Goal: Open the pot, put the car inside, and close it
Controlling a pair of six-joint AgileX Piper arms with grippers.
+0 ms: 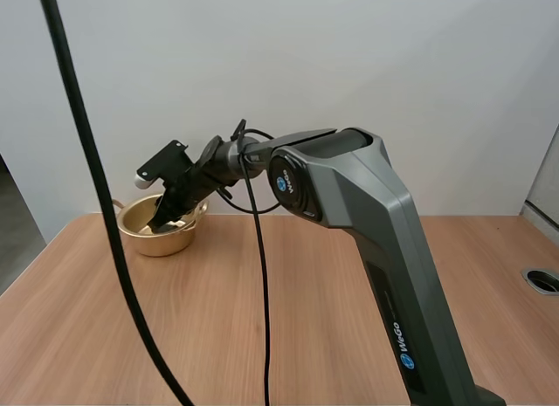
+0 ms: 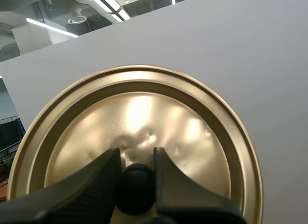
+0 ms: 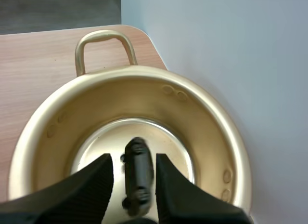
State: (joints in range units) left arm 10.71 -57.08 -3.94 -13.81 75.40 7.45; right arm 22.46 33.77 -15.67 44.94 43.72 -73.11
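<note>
Lid's off and we're on the middle step: getting the car into the pot. The pot (image 1: 155, 238) sits at the far left corner of the table (image 1: 306, 327), close to the back edge, with the right gripper (image 1: 171, 216) reaching in over its open mouth.

From the right wrist, the right gripper (image 3: 134, 159) hangs directly above the pot's shiny floor, fingers apart. The car (image 3: 138, 176), small and dark, shows between them. There's a sliver of gap beside it, so I read this as let go. Whether it lies on the bottom or is mid-drop, I can't quite tell from here.

Over on the left wrist, the left gripper (image 2: 136, 154) is clamped on the black knob (image 2: 137, 190) of the gold lid (image 2: 144, 108), holding it up clear of the table.

What's next, by my reckoning: the right arm must lift straight up and out without clipping the rim (image 3: 192, 89) or the loop handle (image 3: 101, 38). Only then can the left arm bring the lid across, level it over the mouth and seat it squarely before letting go.
</note>
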